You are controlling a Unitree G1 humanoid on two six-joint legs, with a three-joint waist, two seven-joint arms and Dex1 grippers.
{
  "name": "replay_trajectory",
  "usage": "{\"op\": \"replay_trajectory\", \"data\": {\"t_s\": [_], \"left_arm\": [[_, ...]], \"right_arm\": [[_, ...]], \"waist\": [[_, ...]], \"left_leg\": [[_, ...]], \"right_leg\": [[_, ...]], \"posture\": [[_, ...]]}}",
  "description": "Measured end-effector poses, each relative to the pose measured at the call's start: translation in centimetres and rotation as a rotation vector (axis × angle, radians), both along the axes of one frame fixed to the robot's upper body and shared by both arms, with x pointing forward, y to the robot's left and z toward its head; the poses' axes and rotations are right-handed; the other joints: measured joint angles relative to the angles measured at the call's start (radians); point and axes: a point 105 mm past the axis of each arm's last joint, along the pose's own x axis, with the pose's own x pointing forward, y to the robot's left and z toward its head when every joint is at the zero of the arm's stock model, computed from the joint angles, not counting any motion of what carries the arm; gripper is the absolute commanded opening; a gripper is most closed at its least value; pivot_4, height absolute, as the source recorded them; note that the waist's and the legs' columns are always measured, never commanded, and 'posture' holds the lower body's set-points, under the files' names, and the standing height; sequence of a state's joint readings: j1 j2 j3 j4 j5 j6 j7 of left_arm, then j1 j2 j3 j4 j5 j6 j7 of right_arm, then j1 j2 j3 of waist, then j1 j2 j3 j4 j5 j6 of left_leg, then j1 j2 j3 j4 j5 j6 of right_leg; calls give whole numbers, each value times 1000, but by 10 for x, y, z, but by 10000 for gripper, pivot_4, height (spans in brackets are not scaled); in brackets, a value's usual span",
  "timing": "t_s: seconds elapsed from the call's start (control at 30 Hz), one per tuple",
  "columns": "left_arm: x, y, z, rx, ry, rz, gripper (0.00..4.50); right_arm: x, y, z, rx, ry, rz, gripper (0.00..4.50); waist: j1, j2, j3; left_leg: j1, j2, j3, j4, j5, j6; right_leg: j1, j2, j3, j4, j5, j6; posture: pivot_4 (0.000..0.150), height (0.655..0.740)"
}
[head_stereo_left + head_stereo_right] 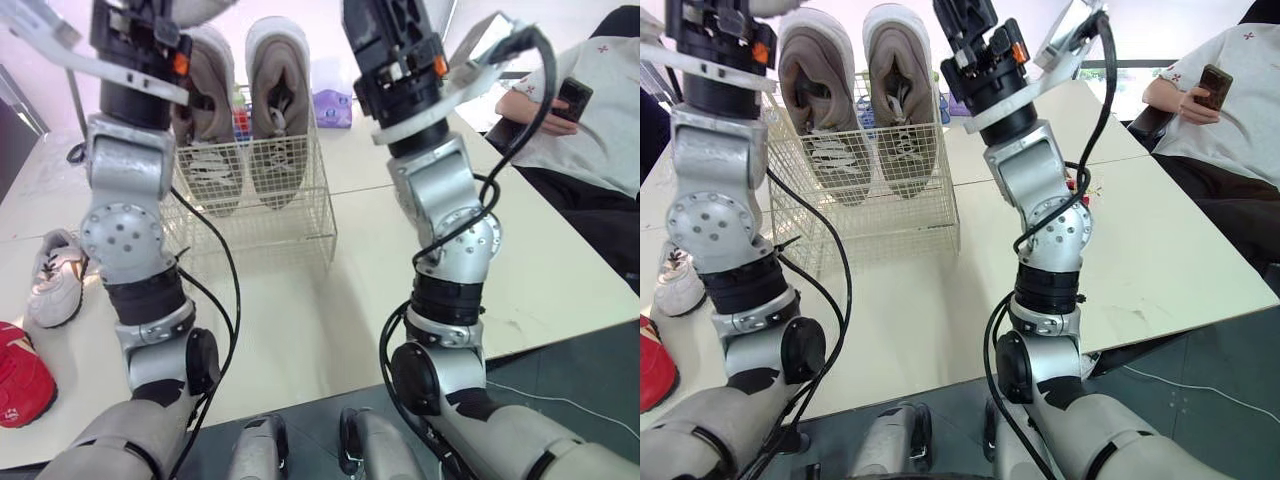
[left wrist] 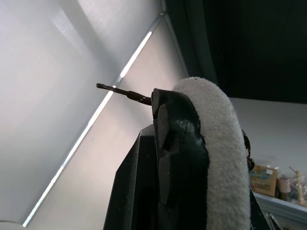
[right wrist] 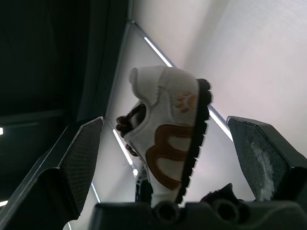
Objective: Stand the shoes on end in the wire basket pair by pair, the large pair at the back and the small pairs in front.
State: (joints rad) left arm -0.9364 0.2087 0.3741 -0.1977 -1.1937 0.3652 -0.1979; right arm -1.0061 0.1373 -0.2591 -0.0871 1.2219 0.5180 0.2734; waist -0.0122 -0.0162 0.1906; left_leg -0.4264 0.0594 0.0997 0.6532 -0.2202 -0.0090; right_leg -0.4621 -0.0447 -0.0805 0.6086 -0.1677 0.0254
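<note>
Two large taupe shoes [image 1: 280,110] stand on end at the back of the wire basket [image 1: 300,225]. Both arms are raised high above the table. A small white shoe [image 3: 170,110] with a brown mark and black sole hangs in the air. It appears between the wide-apart fingers of my open right gripper [image 3: 165,134] and touches neither pad. In the left wrist view my left gripper [image 2: 201,115] has a black finger [image 2: 168,124] pressed against a pale suede shoe edge [image 2: 220,143]. This seems to be the same small shoe.
Another small white shoe [image 1: 55,280] and a red shoe [image 1: 20,385] lie on the table's left side. A purple object [image 1: 332,108] sits behind the basket. A seated person [image 1: 590,100] holding a phone is at the table's right edge.
</note>
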Motion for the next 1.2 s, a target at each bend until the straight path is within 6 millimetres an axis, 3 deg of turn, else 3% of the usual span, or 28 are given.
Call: {"op": "replay_trajectory", "data": {"t_s": [0.17, 0.4, 0.5, 0.67, 0.7, 0.73, 0.8, 0.97, 1.2], "left_arm": [[-5, -4, 0, -5, -11, -17, 2654], [-6, -19, -22, 30, 47, -67, 2654], [-3, -22, -29, 38, 70, -75, 2654], [-7, -25, -28, 48, 47, -87, 2654], [-8, -25, -28, 50, 45, -88, 2654], [-8, -25, -28, 51, 46, -89, 2654], [-7, -26, -28, 60, 50, -89, 2654], [-4, -19, -47, 186, 123, 18, 26905], [-24, -6, -96, 631, 265, 271, 26905]], "right_arm": [[1, 9, 2, -12, -22, 21, 44769], [6, 10, 2, -10, -23, 2, 44769], [7, 9, 1, -17, -23, -7, 36789], [10, 7, -2, -26, -17, -27, 11378], [10, 7, -3, -26, -14, -30, 8130], [10, 6, -3, -27, -13, -32, 5849], [11, 6, -3, -30, -15, -35, 5833], [13, -5, -1, -97, -48, -87, 5833], [8, -51, 29, -372, -392, -283, 5833]], "waist": [[-1, 0, 0], [-1, 0, 0], [-1, 0, 0], [-1, 0, 0], [-1, 0, 0], [-1, 0, 0], [-2, 0, 0], [-3, 0, 0], [-2, 0, 1]], "left_leg": [[0, 0, -1, -1, 0, 0], [0, 0, -1, -1, 0, 0], [0, 0, -1, -1, 0, 0], [0, 0, -1, -1, 0, 0], [0, 0, -1, -1, 0, 0], [0, 0, -1, -1, 0, 0], [0, 0, -1, -1, 0, 0], [0, 1, -2, -2, 0, 0], [0, 1, -1, -5, 0, 0]], "right_leg": [[0, 1, -1, 0, 0, 0], [0, 1, -1, 0, 0, 0], [0, 1, -1, 0, 0, 0], [0, 1, -1, 0, 0, 0], [0, 1, -1, 0, 0, 0], [0, 1, -1, 0, 0, 0], [0, 1, -1, 0, 0, 0], [-1, 1, -1, 0, 0, 0], [-2, 0, 0, -3, -3, -3]], "posture": [[1500, 7400], [1500, 7400], [1500, 7400], [1500, 7400], [1500, 7400], [1500, 7400], [1500, 7400], [1500, 7400], [1500, 7400]]}}
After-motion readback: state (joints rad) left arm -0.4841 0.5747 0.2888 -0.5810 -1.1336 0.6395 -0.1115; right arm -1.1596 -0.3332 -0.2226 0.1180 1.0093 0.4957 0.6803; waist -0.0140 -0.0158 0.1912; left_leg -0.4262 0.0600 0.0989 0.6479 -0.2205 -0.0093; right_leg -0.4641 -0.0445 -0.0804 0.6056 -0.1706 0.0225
